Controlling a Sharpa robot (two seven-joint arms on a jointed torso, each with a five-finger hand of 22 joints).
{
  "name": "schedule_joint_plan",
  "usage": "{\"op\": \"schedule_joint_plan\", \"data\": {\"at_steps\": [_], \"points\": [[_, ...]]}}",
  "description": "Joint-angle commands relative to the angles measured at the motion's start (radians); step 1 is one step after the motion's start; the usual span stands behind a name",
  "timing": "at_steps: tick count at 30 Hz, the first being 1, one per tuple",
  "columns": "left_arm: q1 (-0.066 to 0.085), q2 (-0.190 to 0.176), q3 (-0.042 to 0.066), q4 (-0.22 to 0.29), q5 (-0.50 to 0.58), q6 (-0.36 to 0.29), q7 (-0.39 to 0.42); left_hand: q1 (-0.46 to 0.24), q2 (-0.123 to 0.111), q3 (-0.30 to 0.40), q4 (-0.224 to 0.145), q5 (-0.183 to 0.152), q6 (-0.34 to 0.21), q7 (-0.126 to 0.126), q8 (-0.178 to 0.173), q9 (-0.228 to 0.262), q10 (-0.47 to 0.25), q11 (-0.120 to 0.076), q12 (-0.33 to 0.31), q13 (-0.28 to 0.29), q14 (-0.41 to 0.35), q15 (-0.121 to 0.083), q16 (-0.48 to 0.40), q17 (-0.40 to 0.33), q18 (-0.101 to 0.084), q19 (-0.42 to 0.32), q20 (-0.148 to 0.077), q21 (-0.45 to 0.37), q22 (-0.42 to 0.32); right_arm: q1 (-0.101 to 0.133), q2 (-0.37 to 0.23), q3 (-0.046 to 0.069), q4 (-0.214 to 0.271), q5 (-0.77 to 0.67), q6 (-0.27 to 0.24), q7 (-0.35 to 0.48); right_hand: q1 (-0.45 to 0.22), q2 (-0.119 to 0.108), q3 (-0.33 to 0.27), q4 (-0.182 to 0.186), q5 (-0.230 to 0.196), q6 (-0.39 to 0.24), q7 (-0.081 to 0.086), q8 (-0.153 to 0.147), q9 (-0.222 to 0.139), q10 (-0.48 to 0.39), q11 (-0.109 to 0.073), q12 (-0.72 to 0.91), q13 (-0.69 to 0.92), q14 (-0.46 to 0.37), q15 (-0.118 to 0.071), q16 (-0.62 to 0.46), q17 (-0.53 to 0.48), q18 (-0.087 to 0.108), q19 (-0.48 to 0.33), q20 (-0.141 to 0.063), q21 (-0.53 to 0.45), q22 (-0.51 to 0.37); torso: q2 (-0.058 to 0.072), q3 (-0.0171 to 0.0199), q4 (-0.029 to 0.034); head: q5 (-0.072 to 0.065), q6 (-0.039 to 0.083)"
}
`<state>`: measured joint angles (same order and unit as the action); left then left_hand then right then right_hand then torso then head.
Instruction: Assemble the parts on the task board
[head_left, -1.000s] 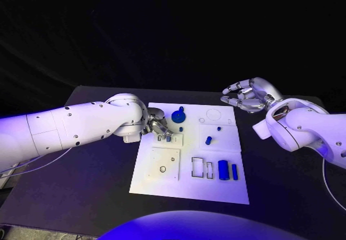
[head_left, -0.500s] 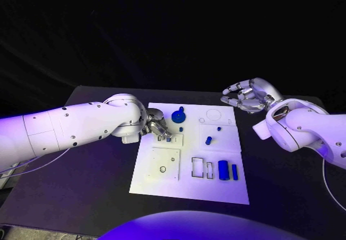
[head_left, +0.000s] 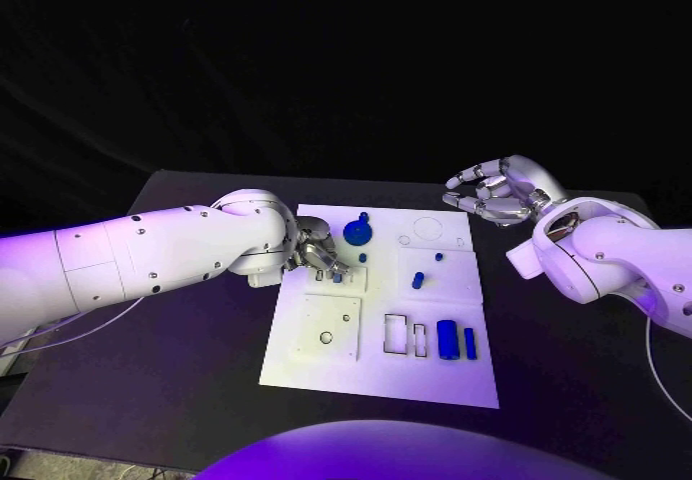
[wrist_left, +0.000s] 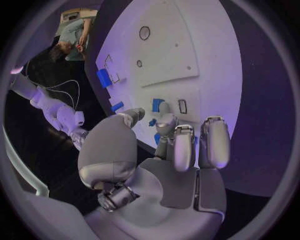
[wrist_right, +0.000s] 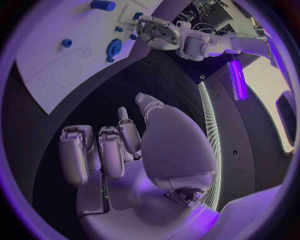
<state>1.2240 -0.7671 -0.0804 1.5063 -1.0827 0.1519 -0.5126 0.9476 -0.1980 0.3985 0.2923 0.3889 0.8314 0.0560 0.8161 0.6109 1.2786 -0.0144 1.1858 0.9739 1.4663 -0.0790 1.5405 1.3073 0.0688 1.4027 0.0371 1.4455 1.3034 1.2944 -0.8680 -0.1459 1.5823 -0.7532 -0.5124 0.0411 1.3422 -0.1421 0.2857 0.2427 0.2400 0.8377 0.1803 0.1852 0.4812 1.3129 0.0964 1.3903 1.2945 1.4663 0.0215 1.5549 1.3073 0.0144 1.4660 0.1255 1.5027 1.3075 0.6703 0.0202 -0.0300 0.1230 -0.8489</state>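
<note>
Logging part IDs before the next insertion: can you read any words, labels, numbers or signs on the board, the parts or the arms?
None can be read.
Task board: only outlined slots and holes, no lettering.
Blue parts, such as the round one: no markings visible.
Left hand and right hand: plain metal, no legible text.

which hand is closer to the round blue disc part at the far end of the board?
Left. The left hand is over the white task board, just beside the round blue disc part; the right hand hangs off the board's far right corner.

left hand (head_left: 317, 258) edged slightly boardward (barely)
</note>
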Motion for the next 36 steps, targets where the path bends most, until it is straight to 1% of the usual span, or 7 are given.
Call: {"op": "schedule_joint_plan", "data": {"at_steps": [1,4,6,14,21,29,36], "points": [[-0.002,0.002,-0.001,0.001,-0.041,-0.021,0.004,-0.007,0.002,-0.01,0.0,-0.003,-0.018,0.006,-0.012,-0.007,-0.014,0.004,-0.012,-0.019,0.083,0.01,-0.007,0.186,-0.008,-0.006,0.002,-0.005,-0.004,-0.001,0.0,0.0,0.0,-0.007,0.007,0.005,-0.008,0.001,-0.002,0.006,0.004,-0.006,0.002,0.004,-0.001,-0.005,0.002,-0.006,-0.001,0.087,0.002,-0.006,0.194,0.006,0.061,0.001,-0.006,0.21,0.0,0.0005,-0.0002,0.0,-0.002],[-0.003,0.001,-0.003,0.003,-0.054,-0.018,0.003,-0.004,0.004,-0.011,0.0,-0.003,-0.023,0.008,-0.016,-0.011,-0.017,0.006,-0.014,-0.022,0.083,0.012,-0.007,0.186,-0.008,-0.007,0.003,-0.005,-0.005,-0.002,0.0,0.0,-0.001,-0.007,0.007,0.005,-0.008,0.001,-0.002,0.006,0.004,-0.006,0.002,0.004,-0.001,-0.005,0.002,-0.006,-0.001,0.087,0.002,-0.006,0.194,0.006,0.061,0.001,-0.006,0.21,0.0,0.0004,0.0004,0.0,-0.003],[-0.003,0.0,-0.004,0.004,-0.06,-0.016,0.003,0.004,0.008,-0.016,0.0,-0.002,-0.04,0.017,-0.034,-0.024,-0.022,0.014,-0.016,-0.028,0.083,0.018,-0.007,0.185,-0.008,-0.007,0.007,-0.006,-0.006,-0.003,0.0,0.0,-0.001,-0.007,0.007,0.005,-0.008,0.001,-0.002,0.006,0.004,-0.006,0.002,0.004,-0.001,-0.005,0.002,-0.006,-0.001,0.087,0.002,-0.006,0.194,0.006,0.061,0.001,-0.006,0.21,0.0,0.0005,0.0006,0.001,-0.003],[-0.006,-0.001,-0.005,0.01,-0.063,-0.008,0.001,0.021,0.017,-0.014,-0.001,0.002,-0.038,0.02,-0.04,-0.032,-0.021,0.017,-0.012,-0.026,0.083,0.021,-0.008,0.185,-0.008,-0.006,0.01,-0.006,-0.004,-0.004,0.0,0.0,-0.001,-0.007,0.009,0.004,-0.008,0.001,-0.002,0.006,0.004,-0.006,0.002,0.004,-0.001,-0.005,0.002,-0.006,-0.001,0.087,0.002,-0.006,0.194,0.006,0.061,0.001,-0.006,0.21,0.0,-0.0006,-0.0002,0.001,-0.004],[-0.007,0.001,-0.006,0.01,-0.048,-0.004,0.001,0.07,0.028,-0.007,-0.004,0.005,-0.024,0.018,-0.039,-0.043,-0.019,0.016,-0.006,-0.024,0.083,0.021,-0.007,0.185,-0.009,-0.003,0.013,-0.005,0.0,-0.005,0.0,0.0,0.0,-0.007,0.011,0.004,-0.008,0.001,-0.002,0.008,0.004,-0.006,0.001,0.006,-0.001,-0.003,0.002,-0.005,0.0,0.088,0.001,-0.006,0.195,0.007,0.06,0.0,-0.007,0.21,0.0,0.0007,0.0001,0.001,-0.005],[-0.01,0.008,-0.006,0.007,-0.037,-0.01,0.0,0.129,0.041,0.005,-0.006,0.006,-0.018,0.015,-0.036,-0.051,-0.02,0.013,-0.002,-0.025,0.083,0.019,-0.007,0.185,-0.009,-0.003,0.012,-0.006,0.0,-0.005,0.0,0.0,0.0,-0.011,0.013,0.003,-0.009,0.002,-0.001,0.008,0.005,-0.006,0.001,0.007,-0.002,-0.002,0.001,-0.004,0.001,0.088,0.001,-0.006,0.195,0.006,0.061,0.0,-0.007,0.21,0.0,0.0007,-0.0007,0.002,-0.005],[-0.012,0.01,-0.006,0.004,-0.018,-0.028,0.002,0.21,0.057,0.036,-0.016,0.006,-0.019,0.011,-0.03,-0.059,-0.02,0.009,0.002,-0.027,0.083,0.015,-0.007,0.185,-0.009,-0.002,0.01,-0.006,0.003,-0.005,0.0,0.0,-0.001,-0.013,0.015,0.001,-0.009,0.002,-0.001,0.008,0.005,-0.006,0.001,0.007,-0.002,-0.002,0.001,-0.004,0.001,0.088,0.001,-0.006,0.195,0.006,0.061,0.0,-0.007,0.21,0.0,0.0007,-0.0007,0.001,-0.005]]}}
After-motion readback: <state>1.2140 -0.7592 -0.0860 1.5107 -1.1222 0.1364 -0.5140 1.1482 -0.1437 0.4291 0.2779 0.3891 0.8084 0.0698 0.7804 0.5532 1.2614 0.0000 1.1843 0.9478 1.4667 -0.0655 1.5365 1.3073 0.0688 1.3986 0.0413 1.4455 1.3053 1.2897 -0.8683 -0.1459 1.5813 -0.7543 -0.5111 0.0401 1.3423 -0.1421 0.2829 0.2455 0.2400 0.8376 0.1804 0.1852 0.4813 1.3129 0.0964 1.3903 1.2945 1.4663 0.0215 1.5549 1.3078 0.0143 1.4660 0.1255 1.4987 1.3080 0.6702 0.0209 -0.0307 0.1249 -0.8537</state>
